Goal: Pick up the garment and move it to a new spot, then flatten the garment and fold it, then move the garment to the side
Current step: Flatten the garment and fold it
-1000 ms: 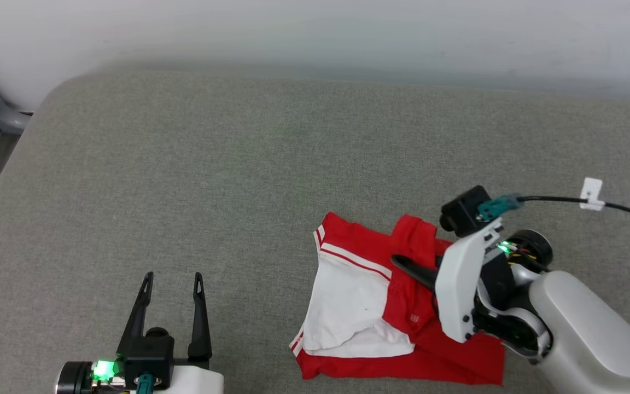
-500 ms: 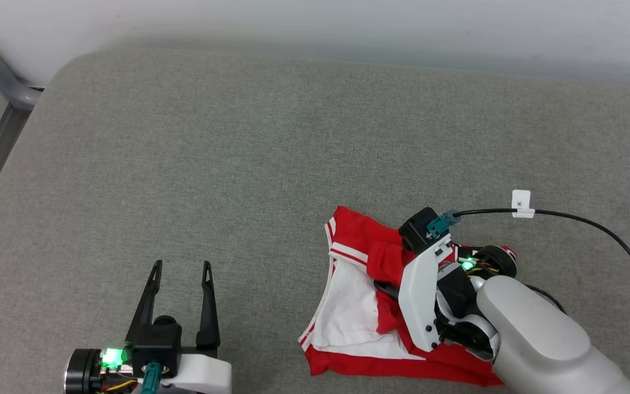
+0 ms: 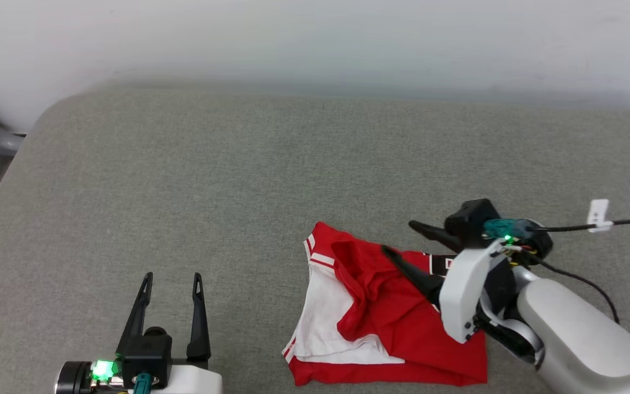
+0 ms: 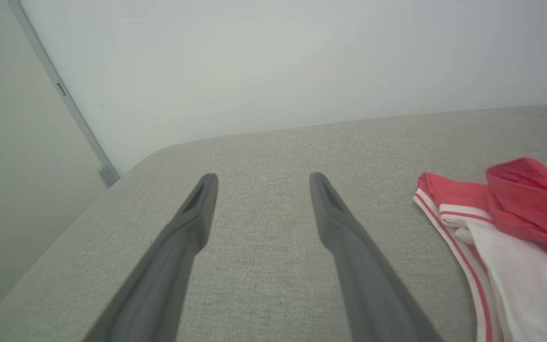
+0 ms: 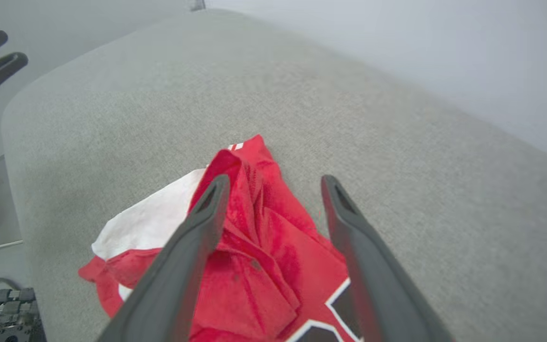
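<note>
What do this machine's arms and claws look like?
The left claw and right claw each have two long, tapered black fingers on a black block, with a green light and teal plug behind. The right arm is smooth pale grey with a white bracket; a black cable carries a white tag.

head: high, facing down-forward over grey fabric surface (image 3: 238, 164) | left wrist: low, along left hand (image 4: 262, 178) toward wall (image 4: 302, 57) | right wrist: close over garment (image 5: 264, 237) under right hand (image 5: 276, 180) | shared: garment, grey fabric surface
</note>
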